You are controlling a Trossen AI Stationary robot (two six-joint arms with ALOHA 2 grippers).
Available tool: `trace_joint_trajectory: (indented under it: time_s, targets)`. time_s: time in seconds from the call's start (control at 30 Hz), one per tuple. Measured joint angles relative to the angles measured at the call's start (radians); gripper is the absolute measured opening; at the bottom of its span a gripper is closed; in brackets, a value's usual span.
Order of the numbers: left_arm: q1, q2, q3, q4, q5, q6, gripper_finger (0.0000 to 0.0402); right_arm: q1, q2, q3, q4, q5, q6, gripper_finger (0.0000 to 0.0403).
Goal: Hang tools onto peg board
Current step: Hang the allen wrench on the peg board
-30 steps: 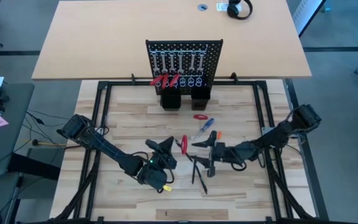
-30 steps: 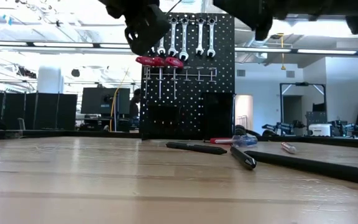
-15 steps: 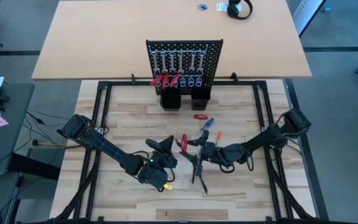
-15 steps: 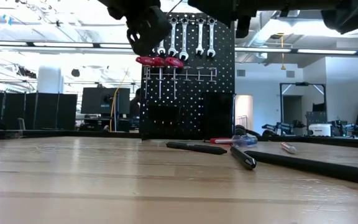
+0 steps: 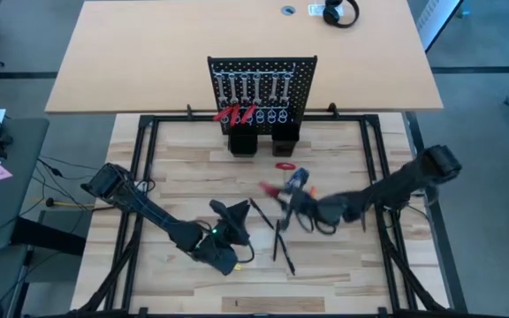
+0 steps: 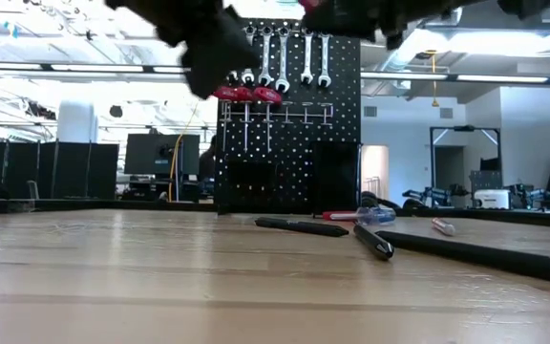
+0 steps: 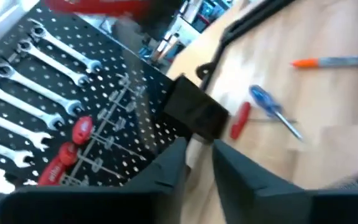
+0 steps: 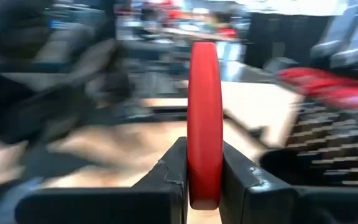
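Nearest on the wooden table (image 5: 175, 168), the left gripper (image 5: 230, 215) hovers left of centre, its fingers (image 7: 166, 168) close together with only a narrow gap and nothing between them. Just right of it, thin black stick-like tools (image 5: 279, 240) lie on the boards. A little farther and to the right, the right gripper (image 5: 292, 196) is clamped on a red-handled tool (image 8: 204, 118), whose handle stands upright between the two pads. Beside that gripper, on the far side, a blue-handled screwdriver (image 5: 297, 177) lies on the table, and another red-handled piece (image 5: 284, 165) lies just beyond. At the far edge stands the peg board (image 5: 262, 88), upright, with silver wrenches (image 7: 42, 81) hanging in a row, three red-handled pieces (image 6: 246, 94) below them, and two black box holders (image 5: 260, 141) at its foot.
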Motion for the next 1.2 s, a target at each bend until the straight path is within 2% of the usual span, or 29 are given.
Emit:
trace_joint_trajectory:
  time_s: [0.1,0.23,0.33,0.43,0.53,0.63,0.87,1.2]
  targets:
    - [-0.023,0.0,0.0,-0.171,0.0,-0.194,0.0106,-0.052,-0.112,0.03,-0.162,0.025,-0.027,0.0053]
    - [-0.053,0.0,0.0,-0.436,0.029,-0.551,0.0142,-0.176,-0.211,0.15,-0.492,-0.006,-0.034,0.0053]
    - [-0.067,0.0,-0.003,-0.594,0.139,-0.825,0.0153,-0.299,-0.229,0.278,-0.671,-0.114,-0.066,0.0053]
    - [-0.074,0.0,-0.03,-0.631,0.2,-0.987,0.0154,-0.423,-0.196,0.415,-0.797,-0.247,-0.105,0.0053]
    - [-0.094,0.0,-0.07,-0.6,0.199,-1.037,0.0153,-0.534,-0.126,0.535,-0.905,-0.379,-0.143,0.0053]
    - [-0.107,0.0,-0.092,-0.581,0.197,-1.038,0.0151,-0.615,-0.052,0.632,-1.015,-0.448,-0.16,0.0053]
    - [-0.115,0.0,-0.1,-0.565,0.193,-1.032,0.0151,-0.687,0.074,0.74,-1.136,-0.481,-0.206,0.0053]
    - [-0.114,0.0,-0.1,-0.549,0.188,-1.029,0.015,-0.693,0.101,0.775,-1.233,-0.501,-0.215,0.0053]
